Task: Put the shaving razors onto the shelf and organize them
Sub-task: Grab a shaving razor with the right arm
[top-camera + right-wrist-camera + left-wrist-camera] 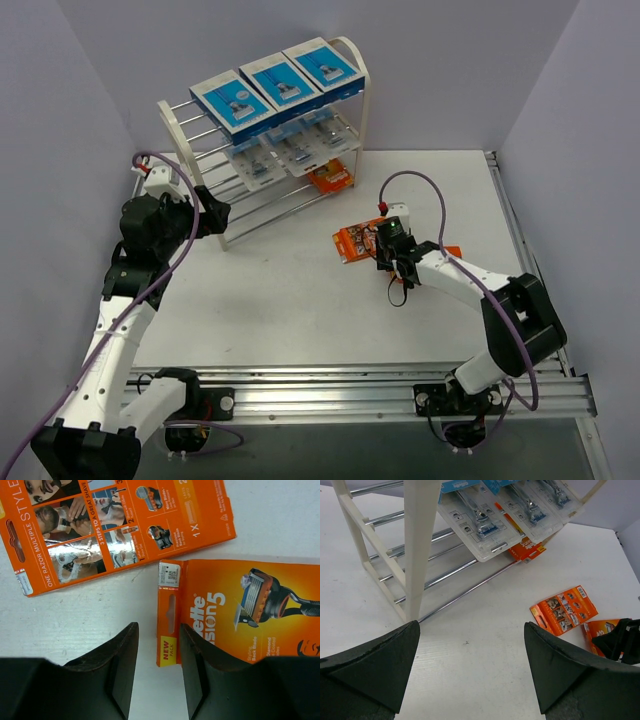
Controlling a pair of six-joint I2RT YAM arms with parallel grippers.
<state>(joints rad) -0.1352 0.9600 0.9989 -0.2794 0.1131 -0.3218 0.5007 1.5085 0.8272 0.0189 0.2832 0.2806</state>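
A: The worktop is taken in first, with the shelf set at its far left. How much has been shelved?

B: Seven of nine, it is judged. Three blue boxes are lined up on the top tier, and three blister packs are tilted on the tier below. One orange pack is tucked low beneath them. Whether it is borne by rods or by the worktop cannot be told.

A: And the other two?

B: Both are laid flat on the worktop, right of the shelf and apart from it. The photo pack is nearer the shelf, and the Fusion pack is just beside it. Whether their corners touch cannot be told.

A: So which step is in hand?

B: The pick of the Fusion pack, it is reckoned. The right gripper is held low over it, jaws parted, with the pack's hang-tab end framed between the fingers. Nothing is clamped yet.

A: And the left gripper?

B: It is spread wide and empty, hung just off the shelf's left end panel.

A: What is called for next?

B: The jaws are to be closed on that thin tab edge, and a slip must be guarded against with so flat a pack. The pack is then to be lifted and carried to the low tier beside the orange pack, kept clear of the overhanging blister packs.
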